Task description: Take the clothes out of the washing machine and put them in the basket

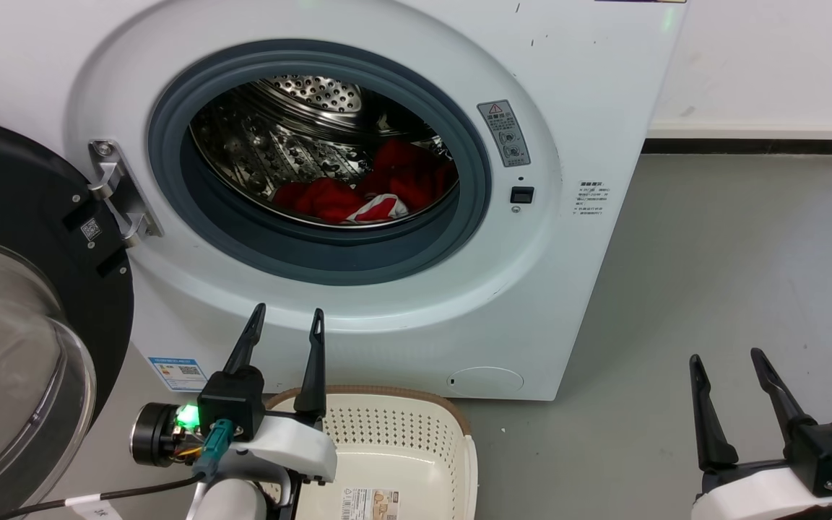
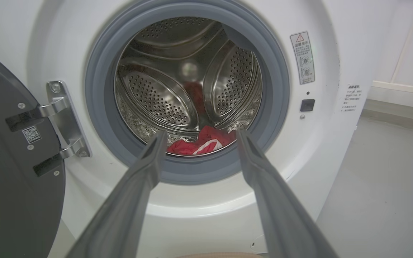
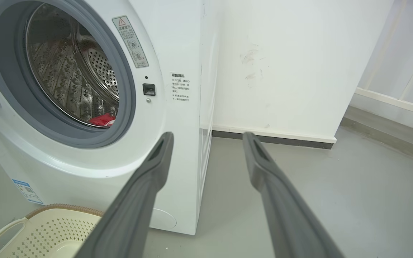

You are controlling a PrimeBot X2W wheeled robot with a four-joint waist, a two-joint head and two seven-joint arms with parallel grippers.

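Reaching step: the open, empty left claw must enter the washing machine for the clothes; right claw also open, empty.

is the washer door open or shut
Open: the door is swung left on its hinge, leaving the drum and the red clothes inside exposed.
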